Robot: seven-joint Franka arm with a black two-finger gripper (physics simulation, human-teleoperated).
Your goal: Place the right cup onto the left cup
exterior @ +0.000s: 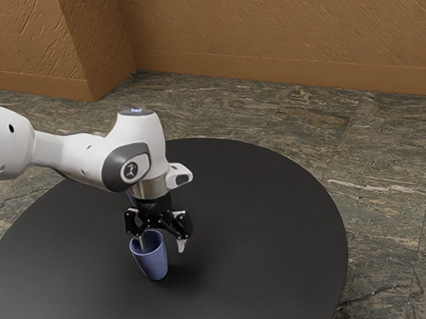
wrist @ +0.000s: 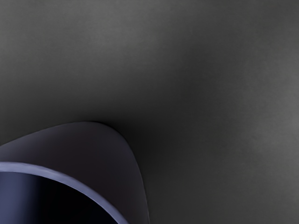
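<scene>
Blue-violet cup [exterior: 153, 263], one, open mouth upward, nearest piece of the set, on the black round table [exterior: 274, 213]; which of the task's two cups it is, left or right, cannot be settled from these views. Black two-finger gripper [exterior: 161, 244], directly above: fingers spread wide, one dipping inside the mouth, the other outside and apart from the wall, nothing clamped. Beyond, partly masked by the white arm [exterior: 82, 156]: a blue sliver [exterior: 131, 198], presumably the second cup, its form and exact position not legible. Farther off, a veined stone floor [exterior: 374, 186] and a textured tan wall [exterior: 277, 25]. Condition of the task: approach largely made, judging by the straddled wall; no grip and no stacking to record. Outstanding: closing on the wall, lifting, carrying across, lowering onto the other cup, release. Comparison of views: the exterior view supplies the finger spread, the blue sliver and the room; the wrist view adds, at close range, the curve of the pale rim [wrist: 46, 173], the dark interior and a soft shadow on the tabletop beside the cup, details scarcely legible from the side.
</scene>
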